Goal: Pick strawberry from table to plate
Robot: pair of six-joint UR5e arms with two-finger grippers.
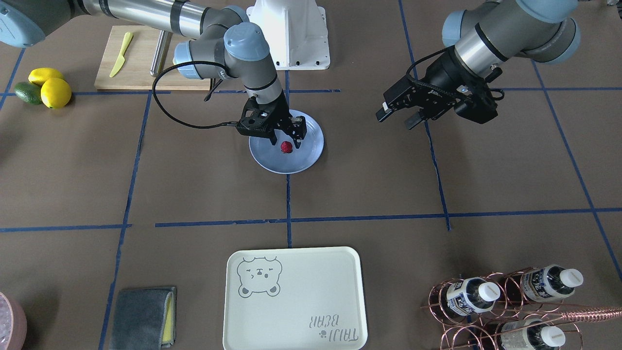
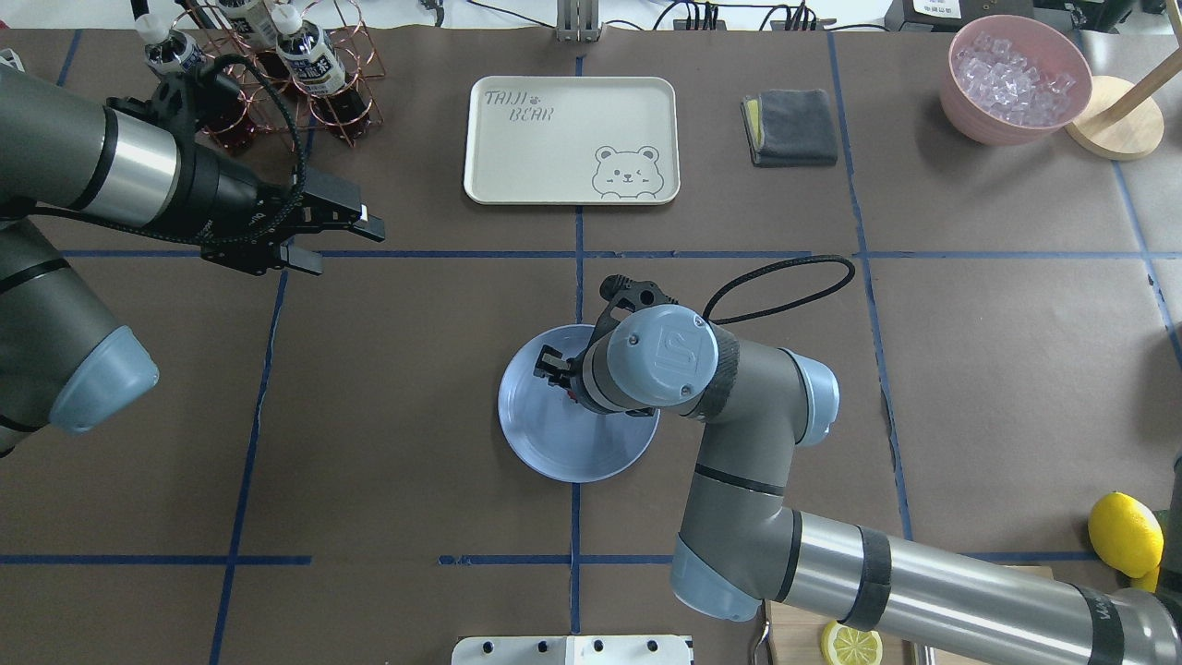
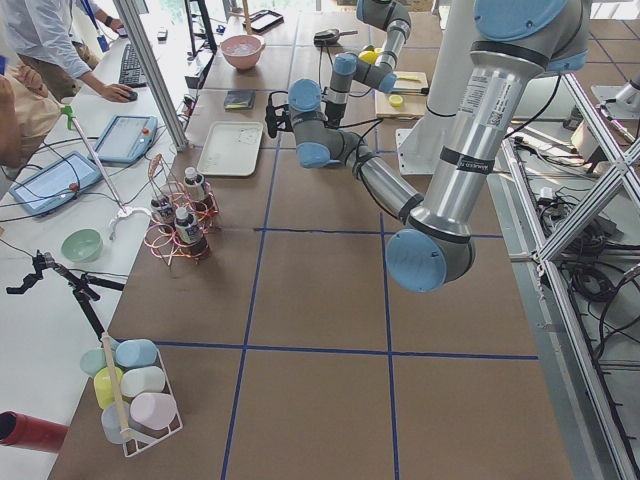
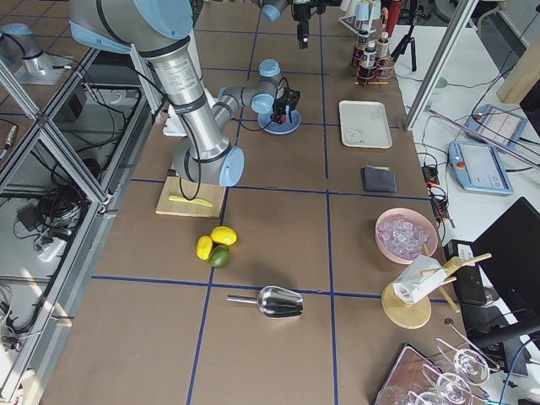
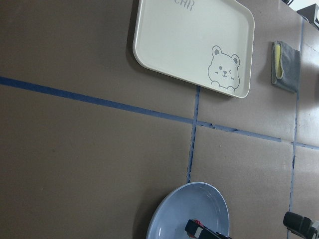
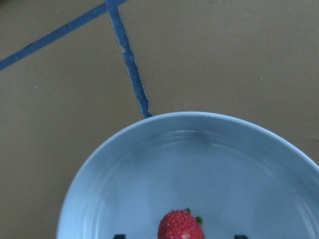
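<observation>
The small red strawberry (image 1: 286,147) lies on the pale blue plate (image 1: 291,164) near the middle of the brown table (image 1: 369,175). My right gripper (image 1: 285,140) hangs just above the plate, open, its fingers standing either side of the berry without touching it. In the right wrist view the strawberry (image 6: 180,226) rests on the plate (image 6: 149,164) at the bottom centre, with the fingertips wide apart. My left gripper (image 2: 340,242) hovers open and holds nothing, well off to the plate's (image 2: 554,443) side.
A cream bear tray (image 2: 572,139) lies beyond the plate. A copper rack of bottles (image 2: 268,74) stands close to the left gripper. Lemons and an avocado (image 1: 46,87), a cutting board (image 1: 131,58) with a yellow knife, a grey cloth (image 2: 790,127) and a pink bowl of ice (image 2: 1016,78) sit around the edges.
</observation>
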